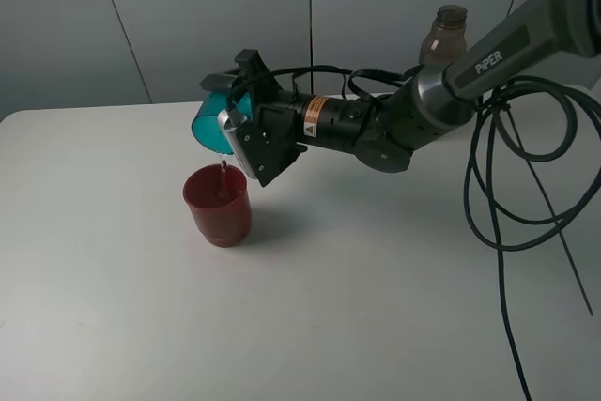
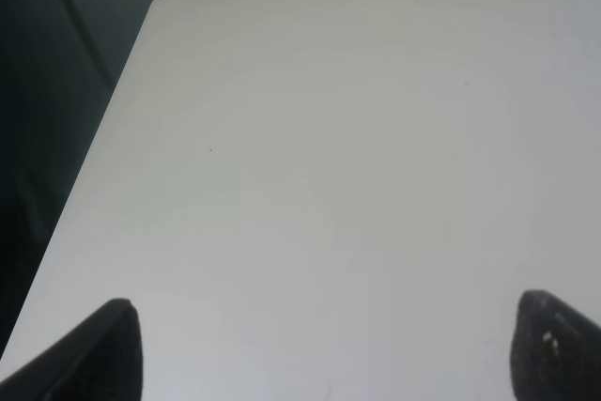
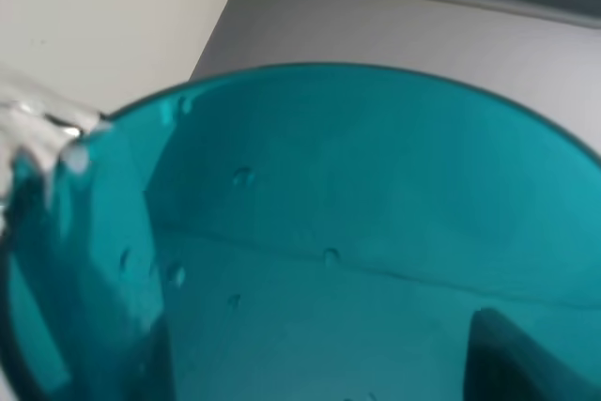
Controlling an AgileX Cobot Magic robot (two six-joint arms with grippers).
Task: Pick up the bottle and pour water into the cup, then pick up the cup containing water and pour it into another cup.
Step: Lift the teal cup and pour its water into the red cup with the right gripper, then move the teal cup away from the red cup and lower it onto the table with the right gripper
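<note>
My right pincer (image 1: pixel 237 129) is clamped on the teal cup (image 1: pixel 214 122), which I hold tipped on its side just above the red cup (image 1: pixel 218 204) on the table (image 1: pixel 113 307). A thin stream of water (image 1: pixel 223 168) falls from the teal rim into the red cup, so I judge the last pour is under way. Up close, only droplets cling to the teal wall (image 3: pixel 329 255), and I think little is left inside, though that view is too tight to be sure. The bottle (image 1: pixel 443 37) stands upright behind my arm, well apart, so its part looks done. My left pincer (image 2: pixel 324 349) hangs open over bare table, holding nothing.
</note>
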